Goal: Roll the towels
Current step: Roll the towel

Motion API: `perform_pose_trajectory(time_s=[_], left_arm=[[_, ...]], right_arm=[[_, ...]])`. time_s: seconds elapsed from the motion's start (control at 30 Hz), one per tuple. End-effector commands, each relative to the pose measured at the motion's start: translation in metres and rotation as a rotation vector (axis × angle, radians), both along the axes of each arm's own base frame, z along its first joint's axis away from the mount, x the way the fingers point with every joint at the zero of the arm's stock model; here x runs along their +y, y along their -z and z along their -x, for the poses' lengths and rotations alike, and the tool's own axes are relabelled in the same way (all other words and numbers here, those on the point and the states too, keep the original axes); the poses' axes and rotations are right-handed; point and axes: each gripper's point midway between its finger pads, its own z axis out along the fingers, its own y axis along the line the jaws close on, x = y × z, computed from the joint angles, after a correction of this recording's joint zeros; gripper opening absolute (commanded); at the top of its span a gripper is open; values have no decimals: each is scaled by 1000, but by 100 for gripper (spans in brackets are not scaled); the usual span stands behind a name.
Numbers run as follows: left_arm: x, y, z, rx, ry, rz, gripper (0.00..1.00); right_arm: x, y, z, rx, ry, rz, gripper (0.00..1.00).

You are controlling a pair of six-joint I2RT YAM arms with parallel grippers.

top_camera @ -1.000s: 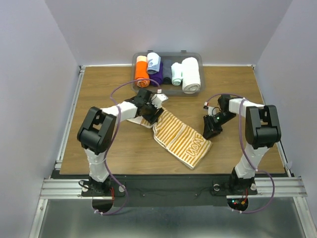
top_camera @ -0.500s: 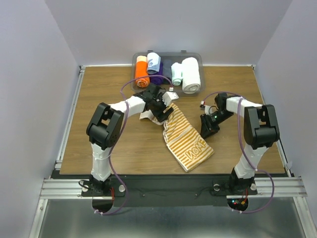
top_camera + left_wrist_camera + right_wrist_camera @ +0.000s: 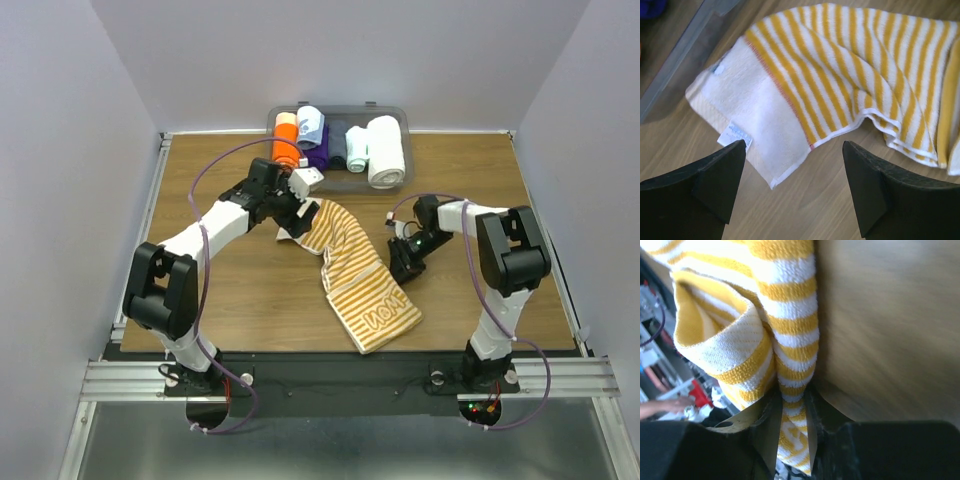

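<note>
From above, the striped towel (image 3: 355,270) lies rumpled on the surface (image 3: 250,300). Its long axis runs diagonally from the far-left end near the tray (image 3: 338,108) to the near-right lettered end. The left gripper (image 3: 290,212) hovers at the far end, and the right gripper (image 3: 403,265) meets the towel's right edge midway.

In the left wrist view the jaws stand apart and hold nothing, with the white end band just ahead between them.

In the right wrist view the jaws are clamped on a folded striped edge.

The left arm looks better placed to start a roll.

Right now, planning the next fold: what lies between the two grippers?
The striped towel, from under the left gripper to the right gripper; the top view shows it.
</note>
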Motion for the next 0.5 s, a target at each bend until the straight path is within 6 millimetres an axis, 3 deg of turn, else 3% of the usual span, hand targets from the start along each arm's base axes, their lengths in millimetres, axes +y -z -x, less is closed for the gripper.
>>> perform_pose_trajectory(time_s=[0.0, 0.23, 0.37, 0.4, 0.47], left_arm=[[14, -8, 3, 26, -78, 50, 90], [10, 11, 12, 86, -96, 58, 84], [-8, 20, 1, 84, -78, 26, 84], [-13, 31, -1, 109, -74, 15, 84], [-25, 31, -9, 116, -70, 27, 84]], right_arm=[[24, 5, 26, 25, -72, -37, 29], [69, -11, 80, 89, -224, -126, 31], [71, -18, 71, 49, -215, -116, 33], [68, -21, 65, 23, -203, -106, 34], [60, -35, 49, -65, -165, -94, 34]])
